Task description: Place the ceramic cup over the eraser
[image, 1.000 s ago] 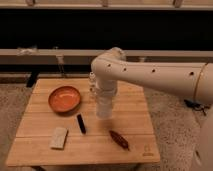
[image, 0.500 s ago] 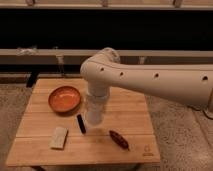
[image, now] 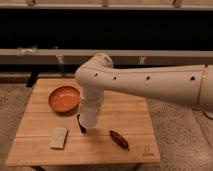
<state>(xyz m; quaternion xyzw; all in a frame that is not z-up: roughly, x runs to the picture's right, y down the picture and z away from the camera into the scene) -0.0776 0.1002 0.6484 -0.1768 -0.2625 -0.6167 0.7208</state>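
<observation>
The eraser (image: 81,126) is a small black bar lying on the wooden table (image: 131,114), left of centre. My big white arm reaches in from the right and bends down. Its lower end, with the gripper (image: 89,122), hangs well above the table and in my view covers the eraser's right side. The white ceramic cup cannot be told apart from the white wrist there, so whether it is held is unclear. Only the eraser's left part shows.
An orange bowl (image: 64,99) stands at the table's back left. A pale beige block (image: 58,137) lies front left. A reddish-brown pointed oblong (image: 119,139) lies front right of the gripper. A dark rail and wall run behind the table.
The arm has swung left. Its lower end moved from the right of the eraser to in front of it in my view, hiding part of the bar.
</observation>
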